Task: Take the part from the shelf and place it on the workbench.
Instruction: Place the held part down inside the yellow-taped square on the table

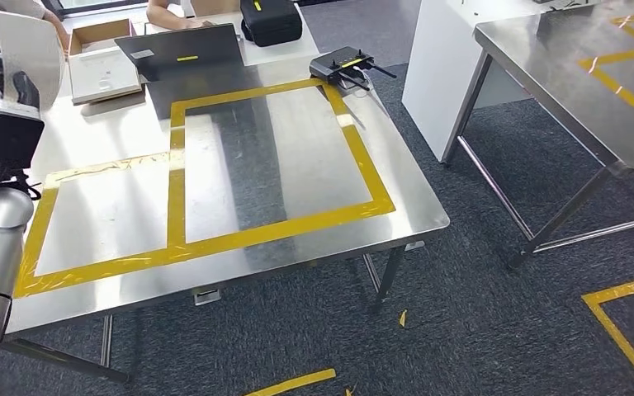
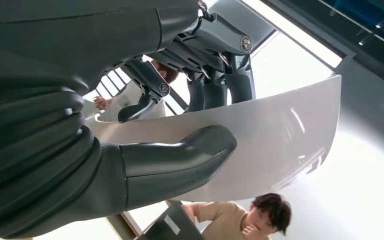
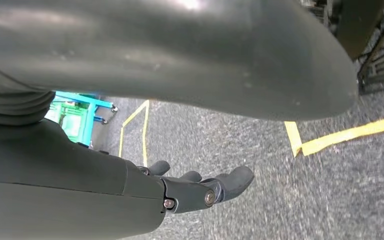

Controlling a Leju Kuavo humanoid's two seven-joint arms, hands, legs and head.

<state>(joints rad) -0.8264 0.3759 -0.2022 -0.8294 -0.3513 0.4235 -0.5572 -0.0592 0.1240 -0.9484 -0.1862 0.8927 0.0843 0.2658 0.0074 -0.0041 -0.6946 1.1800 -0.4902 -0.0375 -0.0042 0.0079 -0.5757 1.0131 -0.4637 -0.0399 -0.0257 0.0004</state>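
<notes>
Left hand held the white curved part: thumb pressed on one face, the darker fingers hooked over the panel's edge onto the other face. In the head view the part stood up above the left wrist, at the far-left corner of the steel tabletop, not yet set down on it.

Right hand hung over grey carpet; fingers lay loosely extended and apart, nothing between them.

Writing and labels: none legible. A small white sticker on the laptop lid and a yellow strip beside it were too small to read. A yellow mark on the black case was likewise unreadable.

Surroundings, taken from the left hand outward: just beyond the part, an open cardboard box and a flat white tray-like piece; further across, the laptop, then the black case, then a dark router with antennas at the far corner. Yellow tape marked two rectangles on the tabletop surface ahead of the hand. A person's arm rested at the far edge. A second steel table stood well apart on the right, also taped yellow.

The left wrist view showed a seated person with dark hair beyond the part. The right wrist view showed yellow floor tape and a teal cart further off.
</notes>
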